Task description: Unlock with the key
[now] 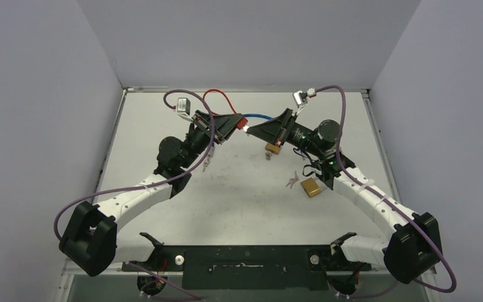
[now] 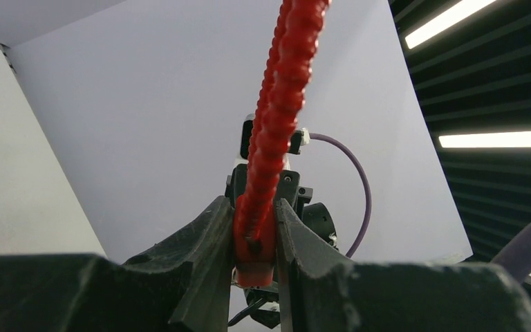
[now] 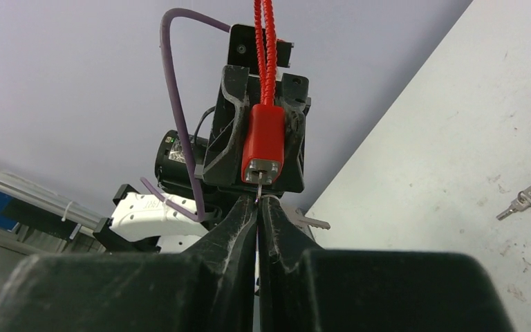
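A pale table (image 1: 239,214) is shown. A brass padlock (image 1: 312,187) is laid right of centre, toward the right edge, and a small bunch of keys (image 1: 291,183) is set just beside it on its left. A second brass padlock (image 1: 273,148) is placed nearer the far edge, partly hidden.

The red lock (image 3: 266,142) looks glossy plastic, the padlock (image 1: 312,187) brassy metal, the table (image 1: 239,204) matt.
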Available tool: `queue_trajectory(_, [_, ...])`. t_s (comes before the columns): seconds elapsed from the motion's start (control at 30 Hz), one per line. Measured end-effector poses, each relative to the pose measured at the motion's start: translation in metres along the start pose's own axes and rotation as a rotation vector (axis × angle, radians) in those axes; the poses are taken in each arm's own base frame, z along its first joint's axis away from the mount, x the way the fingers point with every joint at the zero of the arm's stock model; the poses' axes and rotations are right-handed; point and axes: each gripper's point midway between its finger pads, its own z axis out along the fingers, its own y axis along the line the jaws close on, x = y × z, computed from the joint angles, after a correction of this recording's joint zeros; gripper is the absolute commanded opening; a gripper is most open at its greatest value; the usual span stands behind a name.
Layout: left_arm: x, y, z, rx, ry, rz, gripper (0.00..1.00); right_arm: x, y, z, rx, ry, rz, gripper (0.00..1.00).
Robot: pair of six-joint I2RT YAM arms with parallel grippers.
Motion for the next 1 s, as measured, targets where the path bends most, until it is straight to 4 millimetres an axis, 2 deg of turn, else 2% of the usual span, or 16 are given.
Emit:
queue_trajectory(0.37, [-0.005, -0.008, 0.002, 0.057, -0.015, 0.037, 0.0, -0.004, 0.008, 0.008, -0.058, -0.003, 0.15, 0.0])
queue_trajectory(0.5, [-0.007, -0.014, 0.002, 0.089, -0.024, 0.072, 0.0, -0.006, 0.009, 0.011, -0.103, -0.01, 0.261, 0.0])
queue_trajectory(0.7, [-0.005, -0.013, 0.003, 0.118, -0.017, 0.142, 0.0, -0.007, 0.006, 0.009, -0.166, -0.044, 0.468, 0.0])
queue_trajectory(0.87, [-0.005, -0.012, 0.003, 0.14, -0.021, 0.256, 0.0, -0.005, 0.0, 0.012, -0.245, -0.09, 0.651, 0.0])
queue_trajectory(1.0, [-0.007, -0.012, 0.002, 0.157, -0.009, 0.342, 0.0, -0.001, -0.004, 0.014, -0.316, -0.15, 0.718, 0.01])
